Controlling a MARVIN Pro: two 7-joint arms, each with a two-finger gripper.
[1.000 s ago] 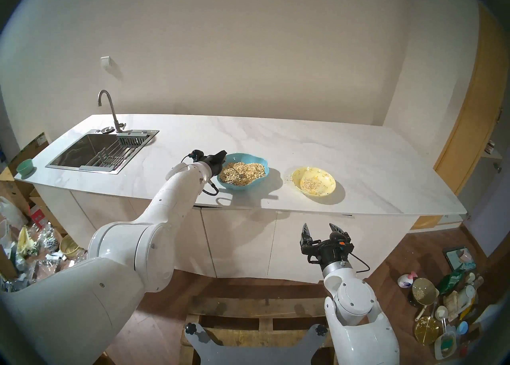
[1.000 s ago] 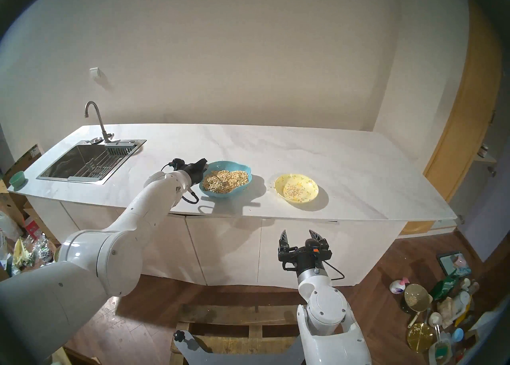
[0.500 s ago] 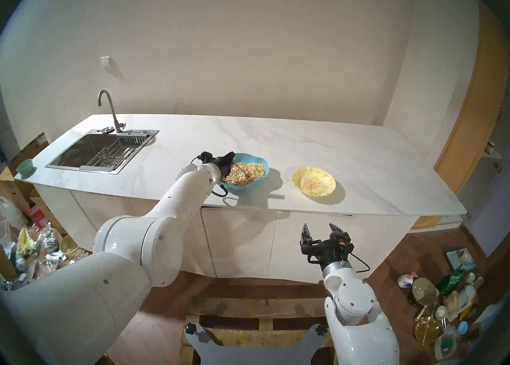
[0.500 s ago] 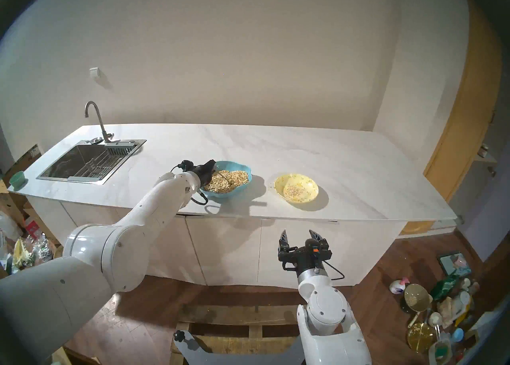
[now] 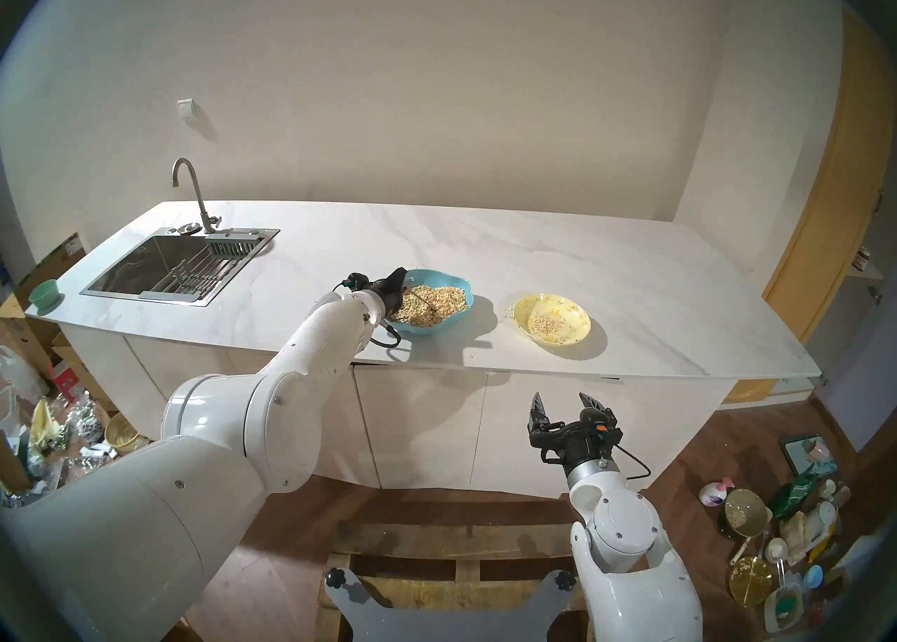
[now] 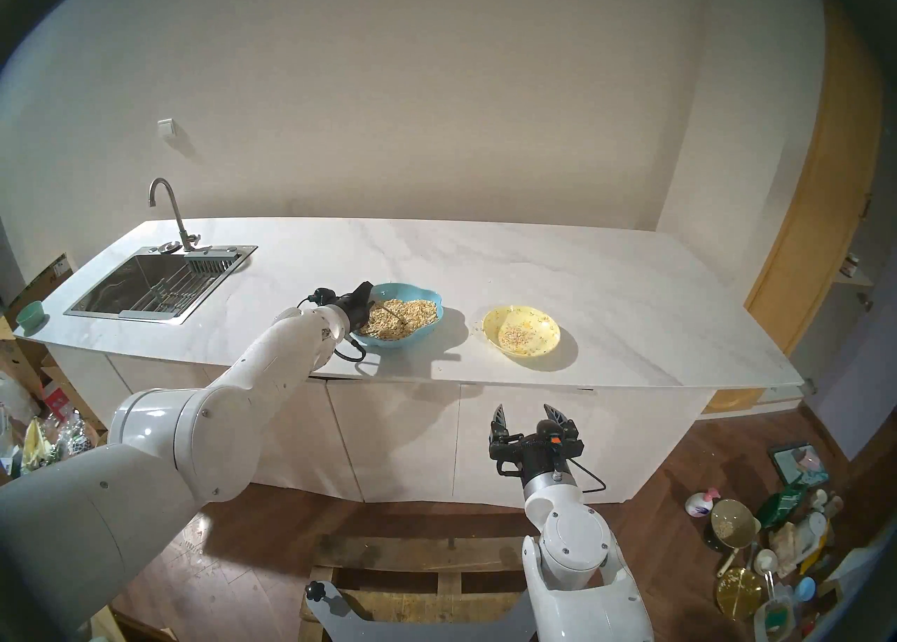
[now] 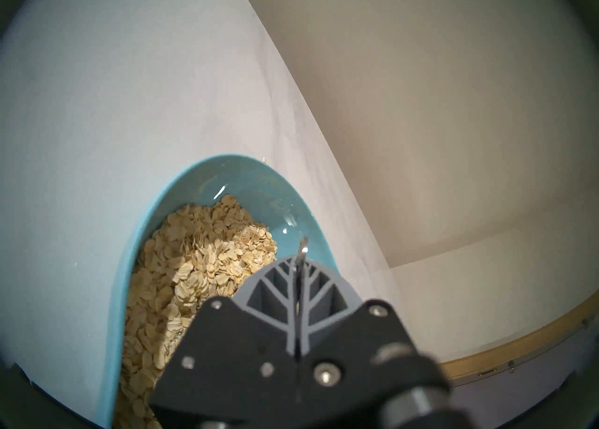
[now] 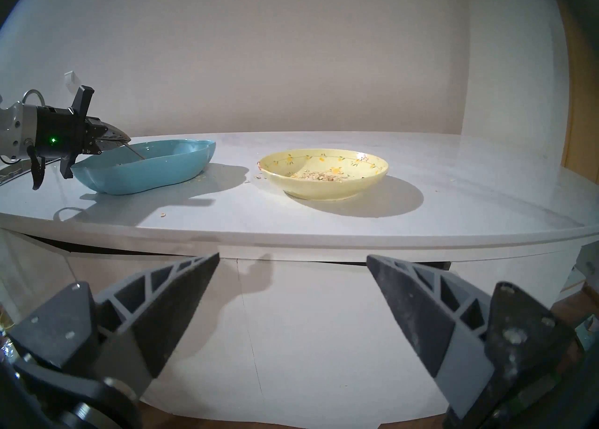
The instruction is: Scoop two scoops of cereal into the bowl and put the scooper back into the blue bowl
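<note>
Change: a second ago the left gripper [image 5: 402, 288] sat at the near-left edge of the blue bowl [image 5: 458, 280]; it now reaches further in over the cereal [image 5: 437, 303], and the scooper [image 5: 423, 299] has swung with it, its head pushed toward the bowl's middle.
Left gripper: clamped together on the scooper's handle (the wrist view shows the thin metal pinched between the pressed fingers [image 7: 275, 284]).
Right gripper [image 5: 565, 403]: jaws apart, holding nothing, below the counter [image 5: 558, 257] front edge, unmoved.
Bowl [image 5: 552, 318]: yellow, right of the blue bowl, well apart, a thin scatter of flakes inside.
Hidden: scooper head buried in cereal; whether it carries a load cannot be told.
</note>
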